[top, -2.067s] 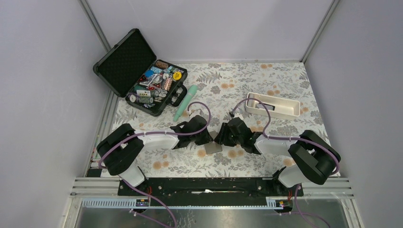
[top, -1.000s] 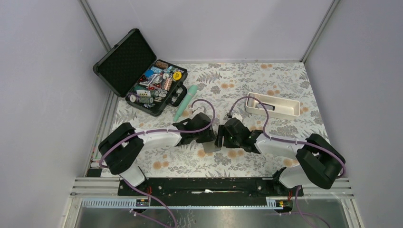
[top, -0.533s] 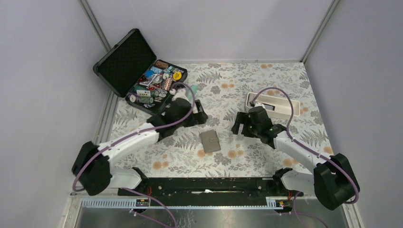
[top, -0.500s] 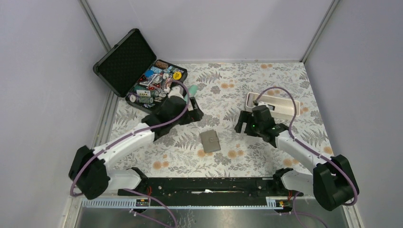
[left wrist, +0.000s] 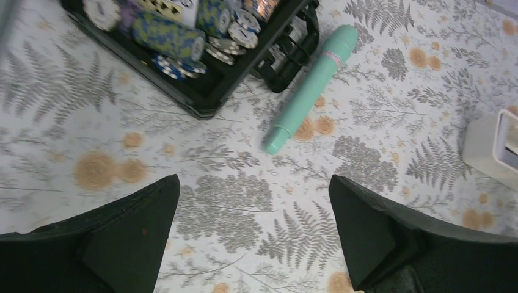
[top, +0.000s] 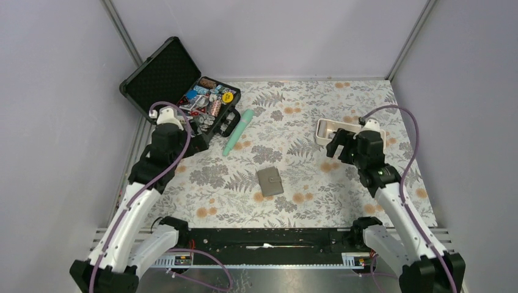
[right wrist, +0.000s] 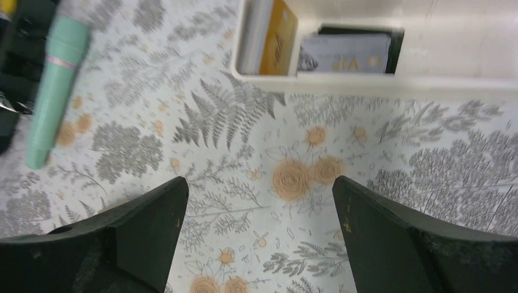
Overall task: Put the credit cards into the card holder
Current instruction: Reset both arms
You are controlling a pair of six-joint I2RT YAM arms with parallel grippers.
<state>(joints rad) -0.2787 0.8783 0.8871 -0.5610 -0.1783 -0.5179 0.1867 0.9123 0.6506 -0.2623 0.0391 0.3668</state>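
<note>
The card holder (top: 269, 181) lies shut and flat in the middle of the table, touched by neither arm. In the right wrist view an orange-yellow credit card (right wrist: 278, 36) stands on edge in the white tray (right wrist: 379, 86), next to a grey card marked VIP (right wrist: 345, 52) with a dark one behind it. My right gripper (right wrist: 261, 180) (top: 337, 146) hovers open and holds nothing, just short of the tray's near wall. My left gripper (left wrist: 253, 183) (top: 190, 144) hangs open and holds nothing over the patterned cloth beside the black case.
An open black hard case (top: 183, 97) (left wrist: 201, 97) full of chips and small items stands at the back left. A mint-green tube (top: 238, 132) (left wrist: 311, 85) (right wrist: 55, 79) lies beside it. The white tray (top: 322, 129) sits at the right, partly under my right arm.
Both grippers moved away from the card holder, opened and drew apart: the left rose back toward the black case, the right toward the white tray. The holder stayed put.
</note>
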